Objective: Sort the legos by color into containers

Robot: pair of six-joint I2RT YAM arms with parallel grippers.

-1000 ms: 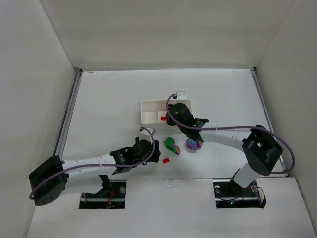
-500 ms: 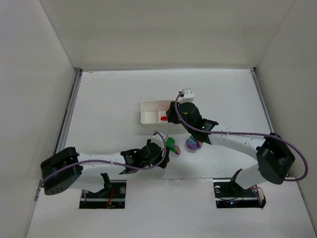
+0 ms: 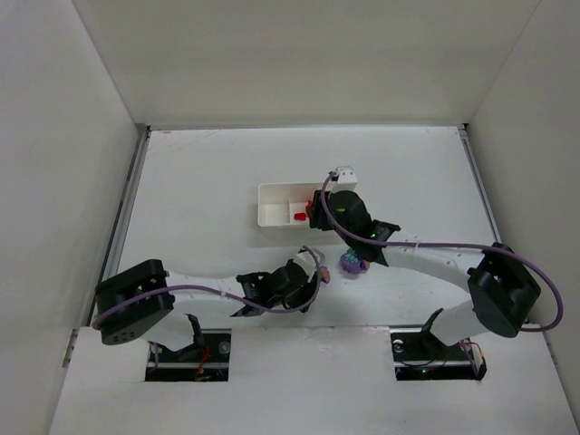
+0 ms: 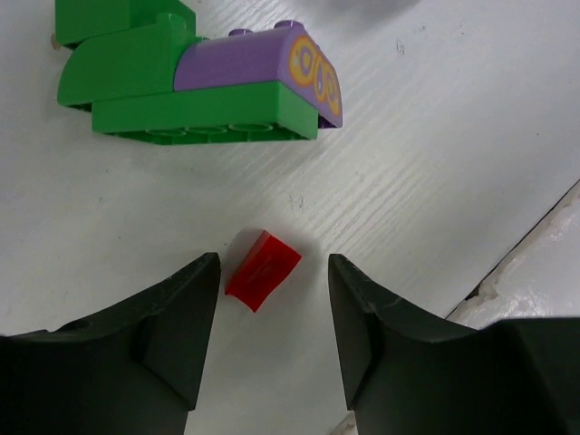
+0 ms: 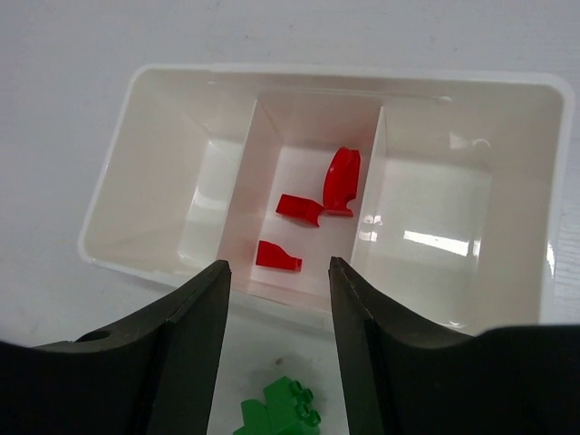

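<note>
In the left wrist view a small red lego (image 4: 263,269) lies on the table between the fingers of my open left gripper (image 4: 273,261), touching neither. A green brick (image 4: 204,122) joined to a purple sloped piece (image 4: 249,59) lies just beyond it. My right gripper (image 5: 278,263) hangs open and empty over the near edge of the white tray (image 5: 362,72). The tray's middle compartment holds three red legos (image 5: 343,179); its two outer compartments are bare. From above, the left gripper (image 3: 310,276) covers the green brick, and the right gripper (image 3: 317,210) covers part of the tray (image 3: 265,204).
A purple lego (image 3: 352,264) lies on the table beside the right forearm. The green brick (image 5: 281,412) sits on the table just short of the tray. White walls enclose the table on three sides.
My left arm has reached right and now straddles the small red lego, its jaws a little narrower. My right gripper has gone from shut to open over the tray.
</note>
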